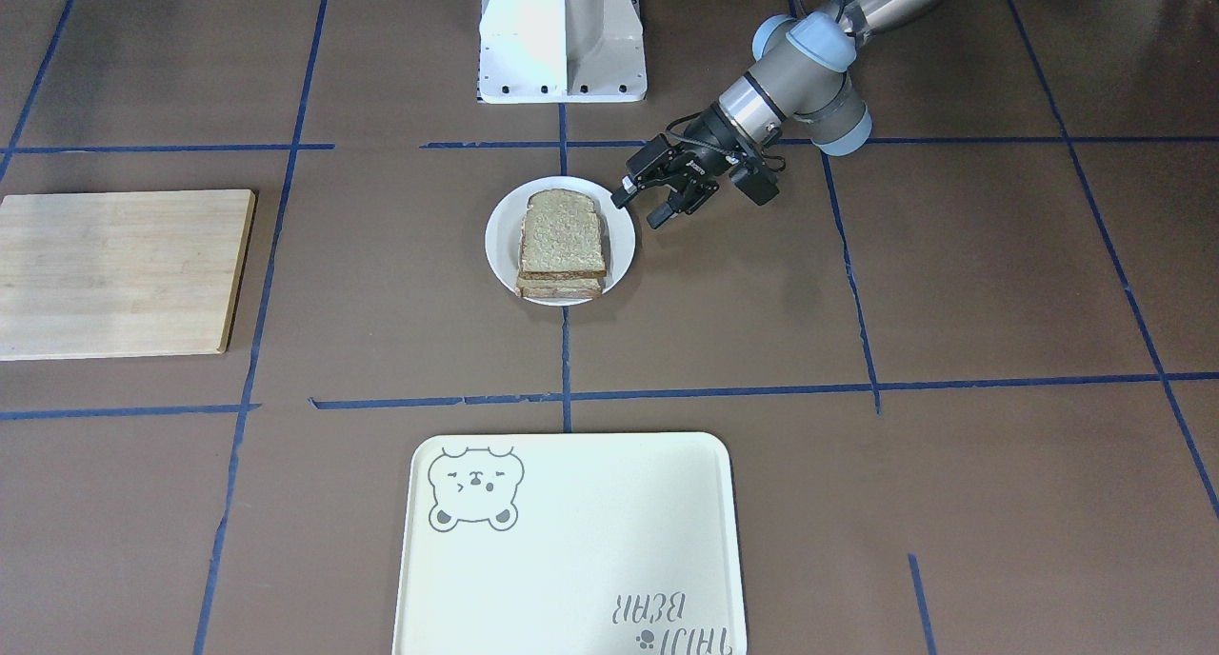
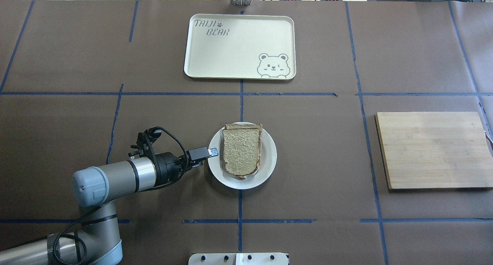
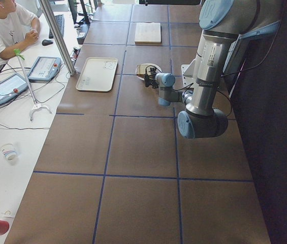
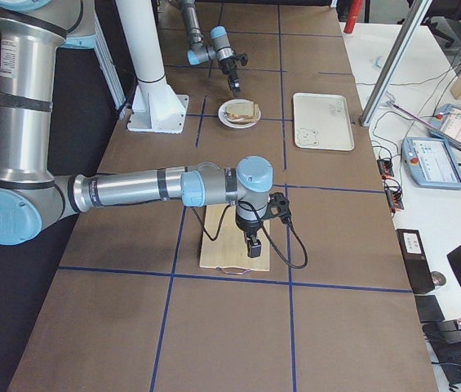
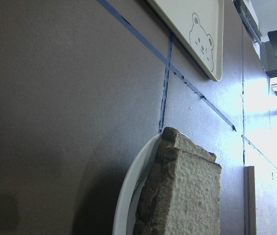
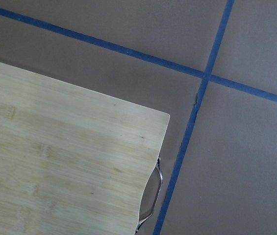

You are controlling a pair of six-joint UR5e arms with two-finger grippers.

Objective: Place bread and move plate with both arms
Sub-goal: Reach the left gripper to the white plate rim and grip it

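Brown paper marked off with blue tape covers the worktop (image 2: 327, 168). On a tape line between two crossings we find the plate (image 2: 271, 154) with the bread (image 2: 242, 151) lying flat on it, speckled face up. It is stacked on a second slice (image 1: 560, 291), whose crust peeks out at one edge. The placing half of the job looks finished to us, and the plate is not yet carried anywhere.

The left arm (image 2: 127, 176) reaches in low and slanting downward from the robot's left. Its jaws stand apart and grip nothing: one fingertip (image 2: 212, 152) is just over the plate's near rim and the other is lower, beside it. We read that slanted wrist as a set-up for pinching the thin rim between the upper and lower finger, since a top-down grasp would land on the bread. The left wrist view agrees, with rim and crust seen from close by.

The right arm (image 4: 148, 189) hangs over the wooden cutting board (image 2: 431, 149), well apart from the plate, and its jaws are wide open. For a two-armed lift it would need to take the opposite rim and keep the plate level, so the stack does not slide. The cream bear tray (image 2: 238, 45) lies beyond the plate and is perhaps the destination.
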